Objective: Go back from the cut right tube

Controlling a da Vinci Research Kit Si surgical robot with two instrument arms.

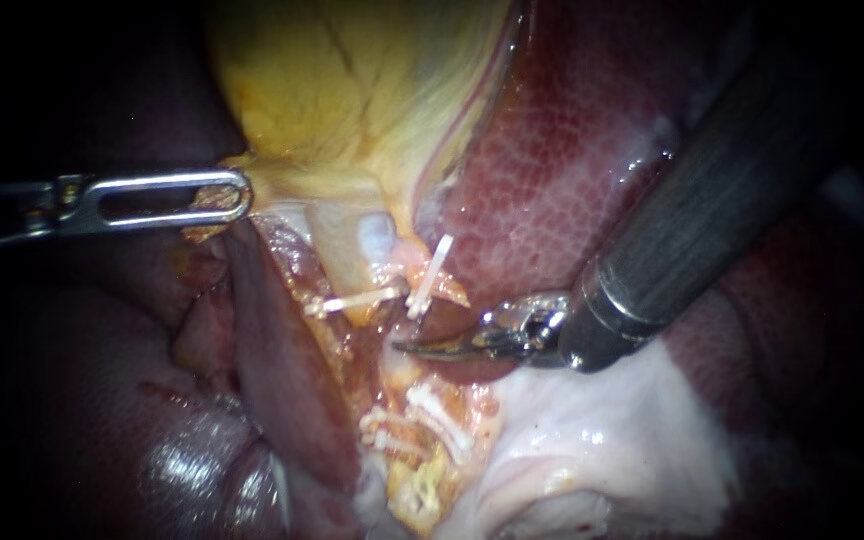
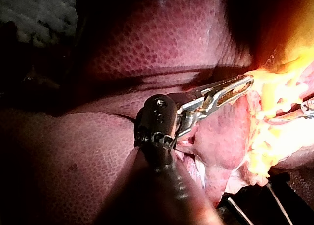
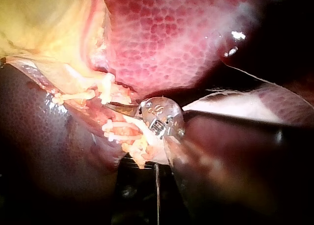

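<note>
In the endoscope view my right instrument [image 1: 407, 347] comes in from the upper right, its thin curved blades lying together and pointing left. They sit in the gap of the cut right tube, between the upper stump [image 1: 449, 291] with a white clip [image 1: 430, 272] and the lower stump with several clips [image 1: 430, 408]. Another clip [image 1: 357, 298] crosses the tube to the left. My left instrument [image 1: 237, 195] is shut on the lower edge of the yellow gallbladder [image 1: 352, 90]. The left wrist view shows its jaws [image 2: 243, 82] closed on yellow tissue. In the right wrist view, the blades [image 3: 115, 106] lie beside the clips [image 3: 117, 129].
Red mottled liver [image 1: 562, 180] lies behind the thick right shaft [image 1: 692, 210]. A dark liver fold [image 1: 282, 380] lies left of the clipped tubes. Pale glistening tissue [image 1: 602, 440] lies below the right instrument.
</note>
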